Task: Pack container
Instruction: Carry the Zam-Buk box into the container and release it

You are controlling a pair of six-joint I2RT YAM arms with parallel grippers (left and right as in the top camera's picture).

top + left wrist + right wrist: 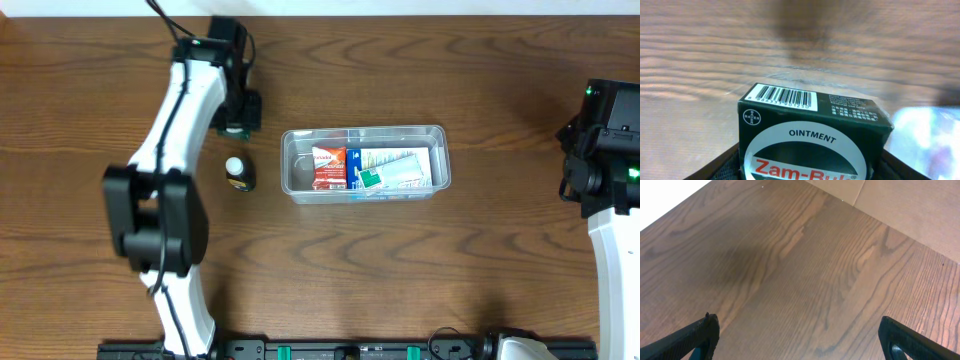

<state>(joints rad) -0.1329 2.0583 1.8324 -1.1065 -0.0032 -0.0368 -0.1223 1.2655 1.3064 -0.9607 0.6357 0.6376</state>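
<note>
item: container (297, 150), a clear rimmed rectangular tub, set on the table (420, 270) near its centre, long axis running left to right across the robot's front. contents: a red packet (328, 167) and, beside it, a pale carton with blue and green print (395, 168), taking up the middle and right portion; the left end showed bare floor. left gripper (235, 115): closed on a dark green ointment box (812, 130), barcode face toward the wrist camera, a finger (715, 167) on either side of it; whether the box was clear of the wood could not be told. relation: the tub lay to this gripper's right and slightly nearer the robot's base, near but apart; its pale blurred wall showed at the right edge of the left wrist view. left arm: reached far forward, wrist pointed down. small dark bottle (238, 172), white-capped, stood just left of the tub. right gripper (800, 340): jaws wide, nothing between them, over bare wood, well apart from the tub. judgement: the left arm was nearer and loaded; the move would call for a rightward carry over the rim to the vacant left end.
</note>
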